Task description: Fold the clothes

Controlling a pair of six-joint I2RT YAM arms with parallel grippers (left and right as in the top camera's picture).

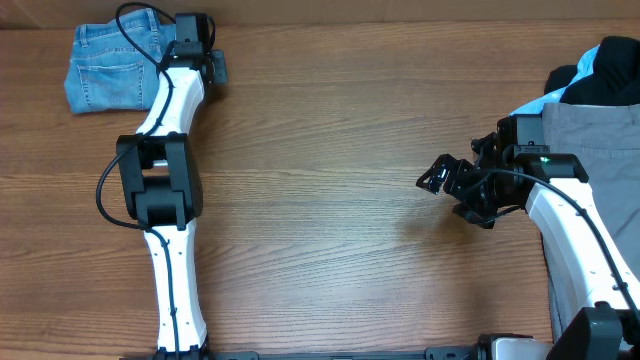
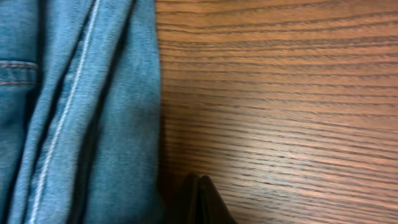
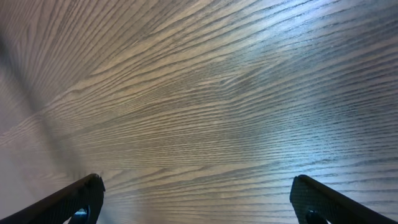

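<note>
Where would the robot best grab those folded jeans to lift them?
Probably the right edge of the jeans, coming in over the table beside it: folded layers stack up there in a thick rim, and the left pincer, shut, sits next to it.

No text, label, brand, number or sign can be read in any view.

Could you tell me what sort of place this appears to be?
Probably a robotics lab's laundry-folding bench: white left arm and white right arm over a wood-grain table, folded light-blue denim jeans, heaped grey, black and pale-blue garments.
</note>
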